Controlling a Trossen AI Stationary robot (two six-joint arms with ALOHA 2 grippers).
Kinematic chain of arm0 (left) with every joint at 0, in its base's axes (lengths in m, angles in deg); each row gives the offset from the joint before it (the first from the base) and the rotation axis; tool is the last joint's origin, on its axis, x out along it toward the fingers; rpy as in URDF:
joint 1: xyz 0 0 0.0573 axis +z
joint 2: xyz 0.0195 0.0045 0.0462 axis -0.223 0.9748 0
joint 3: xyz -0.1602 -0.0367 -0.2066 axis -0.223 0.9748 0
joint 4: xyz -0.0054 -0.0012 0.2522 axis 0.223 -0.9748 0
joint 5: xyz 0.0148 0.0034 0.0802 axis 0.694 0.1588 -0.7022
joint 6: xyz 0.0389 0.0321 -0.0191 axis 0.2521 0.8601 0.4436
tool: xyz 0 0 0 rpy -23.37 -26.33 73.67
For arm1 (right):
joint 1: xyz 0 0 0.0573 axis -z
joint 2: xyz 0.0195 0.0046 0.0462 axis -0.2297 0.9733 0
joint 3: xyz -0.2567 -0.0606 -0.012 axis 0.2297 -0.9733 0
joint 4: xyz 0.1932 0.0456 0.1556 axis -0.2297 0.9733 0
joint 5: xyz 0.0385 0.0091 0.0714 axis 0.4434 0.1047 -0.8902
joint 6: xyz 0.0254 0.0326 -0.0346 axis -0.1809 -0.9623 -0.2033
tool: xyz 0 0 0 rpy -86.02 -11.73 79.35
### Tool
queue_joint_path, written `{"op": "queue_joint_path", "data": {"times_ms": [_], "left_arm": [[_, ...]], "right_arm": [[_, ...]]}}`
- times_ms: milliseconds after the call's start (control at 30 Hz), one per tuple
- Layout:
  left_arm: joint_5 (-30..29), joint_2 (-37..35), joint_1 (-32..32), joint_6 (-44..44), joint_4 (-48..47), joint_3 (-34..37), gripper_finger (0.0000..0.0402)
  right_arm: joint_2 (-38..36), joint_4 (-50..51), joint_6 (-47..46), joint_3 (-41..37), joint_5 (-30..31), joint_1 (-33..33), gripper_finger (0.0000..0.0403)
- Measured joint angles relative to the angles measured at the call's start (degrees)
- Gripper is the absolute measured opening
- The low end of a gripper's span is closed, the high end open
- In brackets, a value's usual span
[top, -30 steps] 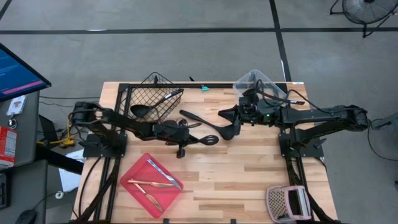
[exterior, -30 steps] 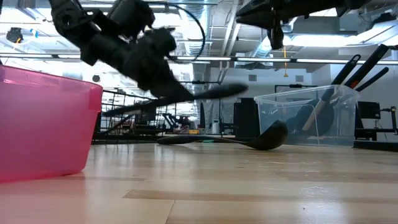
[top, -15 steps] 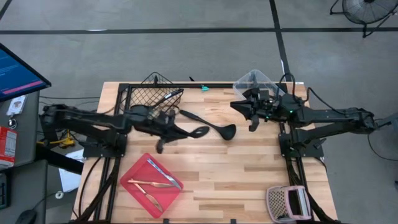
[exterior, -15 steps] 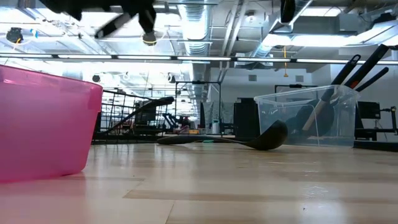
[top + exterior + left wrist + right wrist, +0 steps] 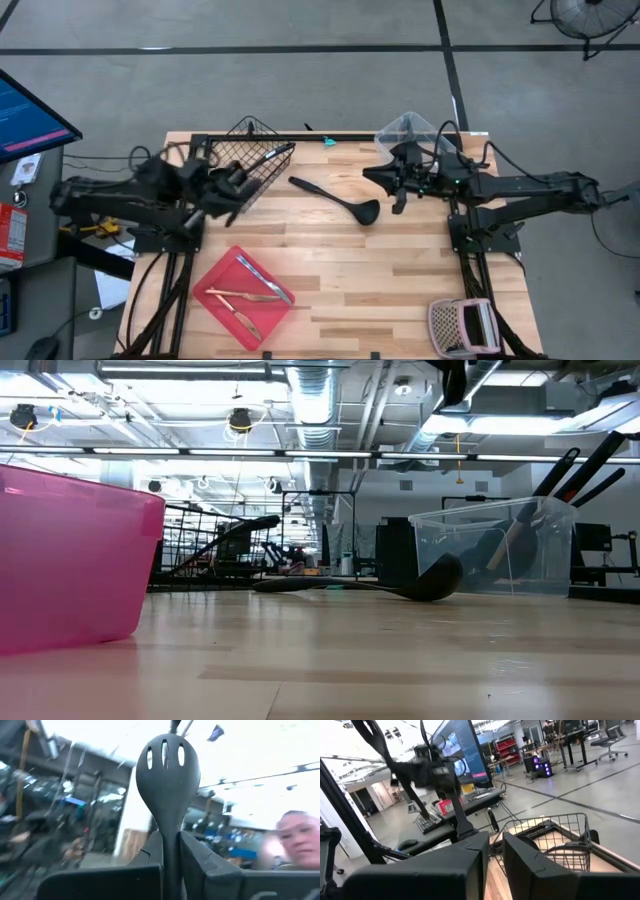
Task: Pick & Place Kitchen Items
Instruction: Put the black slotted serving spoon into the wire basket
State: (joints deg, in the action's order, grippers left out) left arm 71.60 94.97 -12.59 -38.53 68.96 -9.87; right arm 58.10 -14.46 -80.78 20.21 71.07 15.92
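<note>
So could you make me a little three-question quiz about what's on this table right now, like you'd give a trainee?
1. True or false: the left gripper is shut on a slotted spoon.
2. Where does the black ladle lie?
A. in the wire basket
B. on the bare table, between the two arms
C. on the red tray
3. Fill the gap: the slim silver and copper-coloured cutlery lies on the ____ tray.

Key: 1 true; 2 B; 3 red.
</note>
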Motion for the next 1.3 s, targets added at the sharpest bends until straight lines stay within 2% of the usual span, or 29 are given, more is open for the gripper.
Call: {"op": "queue_joint_path", "data": {"times_ms": [167,400,833,1000,1133,1300], "left_arm": [[1.07,-3.36,0.0,-2.26,4.83,0.0,0.0012],[9.11,-3.78,-0.04,-3.4,17.63,0.0,0.0012],[9.24,-3.02,0.78,-1.86,17.55,0.0,0.0014],[8.98,-0.79,0.92,4.86,11.49,0.0,0.0014],[4.84,1.66,0.92,15.72,0.38,0.0,0.0014],[-9.27,5.48,0.92,27.75,-7.7,0.0,0.0014]], "right_arm": [[0.95,-0.32,-0.08,0.06,0.0,-0.09,0.0052],[1.82,0.33,-0.14,-0.02,-0.03,-0.37,0.0052],[2.91,-0.15,-0.14,0.0,-0.02,-0.37,0.0052],[2.97,-0.06,-0.16,-0.02,-0.02,-0.37,0.0052],[2.99,0.05,-1.47,-0.02,-0.02,-0.37,0.0052],[2.99,0.05,-2.32,-0.02,-0.02,-0.37,0.0052]]}}
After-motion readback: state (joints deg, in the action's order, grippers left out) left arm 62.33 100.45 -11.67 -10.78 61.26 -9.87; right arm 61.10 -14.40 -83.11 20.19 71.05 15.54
